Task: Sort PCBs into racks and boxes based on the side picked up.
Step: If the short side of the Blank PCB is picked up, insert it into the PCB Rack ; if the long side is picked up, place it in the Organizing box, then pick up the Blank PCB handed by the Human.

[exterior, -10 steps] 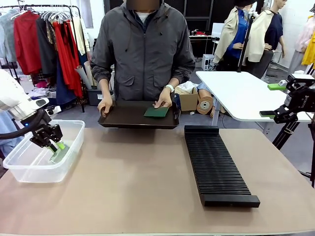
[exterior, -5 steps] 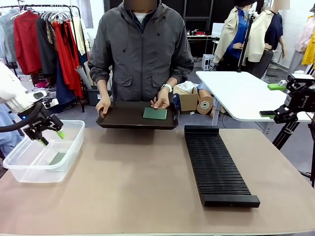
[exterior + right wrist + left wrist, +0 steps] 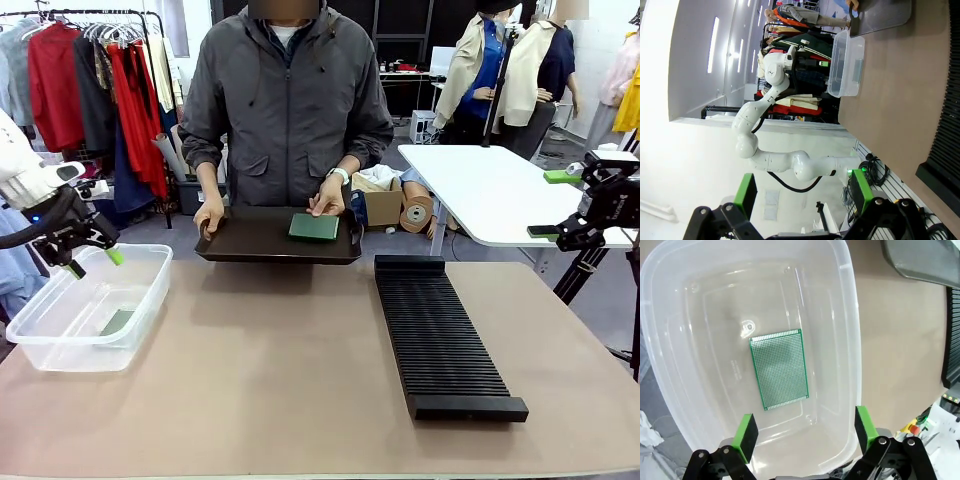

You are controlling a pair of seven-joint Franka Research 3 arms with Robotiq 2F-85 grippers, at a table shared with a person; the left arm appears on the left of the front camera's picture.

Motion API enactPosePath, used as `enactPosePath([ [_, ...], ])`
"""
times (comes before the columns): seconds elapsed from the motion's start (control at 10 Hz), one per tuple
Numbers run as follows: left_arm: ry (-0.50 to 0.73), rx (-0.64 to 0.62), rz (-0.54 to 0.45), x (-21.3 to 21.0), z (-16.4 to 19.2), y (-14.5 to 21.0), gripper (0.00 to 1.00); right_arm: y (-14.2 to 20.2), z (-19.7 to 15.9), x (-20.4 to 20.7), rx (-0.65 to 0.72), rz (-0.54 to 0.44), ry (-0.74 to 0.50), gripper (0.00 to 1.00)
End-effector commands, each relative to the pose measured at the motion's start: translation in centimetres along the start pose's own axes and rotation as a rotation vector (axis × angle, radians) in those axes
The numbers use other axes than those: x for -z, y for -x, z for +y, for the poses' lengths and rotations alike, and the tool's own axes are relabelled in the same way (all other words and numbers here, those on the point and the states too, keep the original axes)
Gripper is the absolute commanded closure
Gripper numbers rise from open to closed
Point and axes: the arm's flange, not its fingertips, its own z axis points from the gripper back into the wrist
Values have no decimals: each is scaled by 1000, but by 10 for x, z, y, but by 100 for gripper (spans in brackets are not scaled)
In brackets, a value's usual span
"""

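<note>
Step in hand, by the look of it: tail end of a drop-off into the box. One thin green rectangular circuit board (image 3: 779, 369), pale dotted face up, lying flat on the floor of the clear plastic rectangular tub (image 3: 150, 262) at the left of the tan bench (image 3: 280, 380). Left claw (image 3: 95, 263) hanging above the tub, released, green pads spread wide with nothing between them, well clear of the board below.

Second green board (image 3: 314, 227), darker face up, resting on a smooth black shallow tray (image 3: 250, 240) held by a person at the far edge of the bench. One hand (image 3: 327, 205) touching that board's far edge, the other hand (image 3: 212, 215) gripping the tray's left rim. Long narrow black ribbed rack (image 3: 440, 340) lying right of centre, no board visible in its slots. Right claw (image 3: 553, 204) parked off the right side of the bench, likewise spread wide and carrying nothing.

Next, most likely: fetching the board from the tray. Calls for swinging an arm across to the tray, waiting for the person's hand to clear, then pinching the board by its edges; probably awkward, being thin and flat on a flat surface. Destination, rack or tub, to be settled by the face picked up. For the rack: turning the board on edge and lining it up with one fine slot.
</note>
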Motion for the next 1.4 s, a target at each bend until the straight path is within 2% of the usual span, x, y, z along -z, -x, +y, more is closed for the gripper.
enactPosePath([
  [0.0,-9,-14,-18,0,-1,7,0,1,2,-1,-5,5,-1,0],
  [0.7,13,-22,-21,0,-2,7,0,1,2,-1,-5,5,-1,0],
  [1.2,339,1,-58,-29,5,13,0,1,2,-1,-5,5,-1,0],
  [1.3,458,15,-71,-36,4,14,0,1,2,-1,-5,5,-1,0],
])
